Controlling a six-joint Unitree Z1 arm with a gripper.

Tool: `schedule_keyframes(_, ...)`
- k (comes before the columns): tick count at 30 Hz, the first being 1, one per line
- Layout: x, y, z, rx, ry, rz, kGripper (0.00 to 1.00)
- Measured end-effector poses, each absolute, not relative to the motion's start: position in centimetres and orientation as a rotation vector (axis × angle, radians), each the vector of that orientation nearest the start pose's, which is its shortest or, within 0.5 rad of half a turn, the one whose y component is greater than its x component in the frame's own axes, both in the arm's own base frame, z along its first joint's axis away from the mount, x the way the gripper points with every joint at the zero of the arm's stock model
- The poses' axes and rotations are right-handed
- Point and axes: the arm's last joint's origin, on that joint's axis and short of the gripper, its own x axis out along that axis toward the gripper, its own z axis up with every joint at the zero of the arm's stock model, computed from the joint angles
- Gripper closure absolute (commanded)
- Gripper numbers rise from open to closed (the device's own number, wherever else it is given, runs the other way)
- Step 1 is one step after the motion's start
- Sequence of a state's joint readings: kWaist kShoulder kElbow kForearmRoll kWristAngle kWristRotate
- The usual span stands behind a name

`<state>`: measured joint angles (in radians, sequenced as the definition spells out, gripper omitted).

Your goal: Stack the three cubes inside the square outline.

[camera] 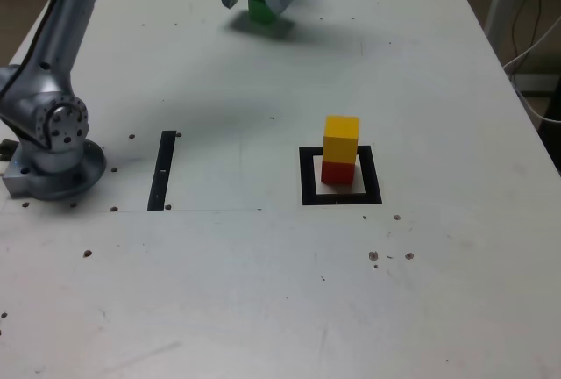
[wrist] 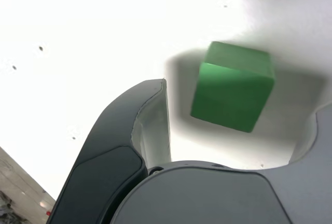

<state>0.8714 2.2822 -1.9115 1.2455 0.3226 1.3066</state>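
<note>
The green cube (camera: 260, 10) rests on the white table at the far side, and my gripper (camera: 256, 2) hangs over it, open. In the wrist view the green cube (wrist: 233, 86) lies between the two spread fingers (wrist: 155, 115), with a gap on each side. My gripper (wrist: 238, 105) touches nothing there. The yellow cube (camera: 341, 139) stands on the red cube (camera: 337, 172), and both sit on the pale centre of the square outline (camera: 308, 177), right of the middle in the exterior view.
A narrow black strip (camera: 163, 171) lies flat left of the square outline. The arm's base (camera: 53, 160) stands at the exterior view's left edge. Cables (camera: 535, 37) hang beyond the table's right edge. Small screw holes dot the tabletop.
</note>
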Motion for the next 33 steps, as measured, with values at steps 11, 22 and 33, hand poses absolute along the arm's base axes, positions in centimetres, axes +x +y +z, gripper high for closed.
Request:
schedule_keyframes(11,27.9,35.5,22.9,0.489,1.833,-0.291,0.19)
schedule_keyframes(22,28.6,36.4,22.5,0.507,1.820,-0.286,0.31)
schedule_keyframes(33,28.8,36.4,22.2,0.501,1.793,-0.305,0.49)
